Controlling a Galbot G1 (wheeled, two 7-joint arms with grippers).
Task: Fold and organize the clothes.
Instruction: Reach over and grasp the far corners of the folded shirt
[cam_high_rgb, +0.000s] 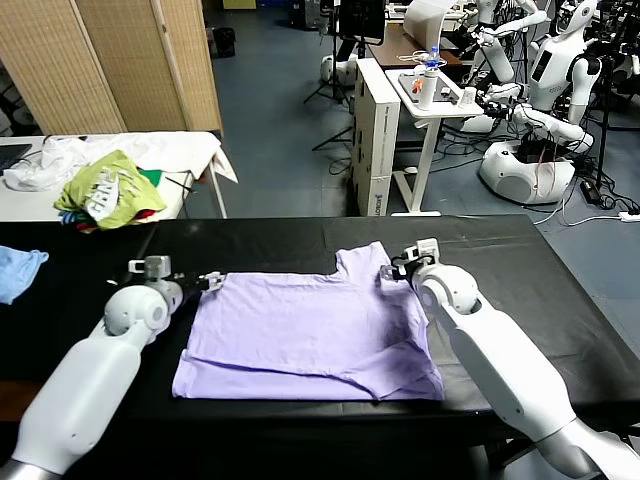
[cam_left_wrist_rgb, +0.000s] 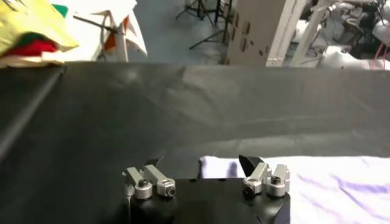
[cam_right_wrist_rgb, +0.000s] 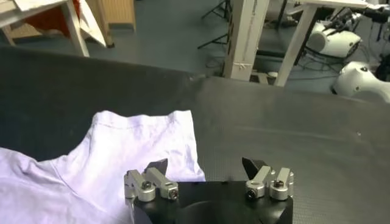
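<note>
T-shirt: I saw the pale lavender T-shirt (cam_high_rgb: 310, 335) lying spread on the black bench (cam_high_rgb: 80, 310), plain side up, with its near part folded over in a diagonal crease.
Sleeve: one short sleeve (cam_high_rgb: 365, 262) stuck out toward the far edge on my right side; in the right wrist view the same sleeve (cam_right_wrist_rgb: 146, 137) lay flat just ahead of the jaws.
Left gripper: my left gripper (cam_high_rgb: 208, 282) sat low at the shirt's far-left corner, jaws spread. In the left wrist view the gripper (cam_left_wrist_rgb: 204, 167) had that cloth corner (cam_left_wrist_rgb: 222, 165) lying between its fingers (cam_left_wrist_rgb: 251, 164), nothing pinched.
Right gripper: my right gripper (cam_high_rgb: 396, 270) was at the far-right side of the shirt beside the sleeve, jaws spread wide. In the right wrist view the gripper (cam_right_wrist_rgb: 204, 167) had one finger (cam_right_wrist_rgb: 157, 167) over the cloth and the other over bare bench; it held nothing.
Left of bench: a small light-blue cloth (cam_high_rgb: 20, 270) lay at the bench's left edge, well apart from the shirt.
Behind: a white side table (cam_high_rgb: 195, 145) carried a yellow-green garment (cam_high_rgb: 105, 190) heaped on it.
</note>
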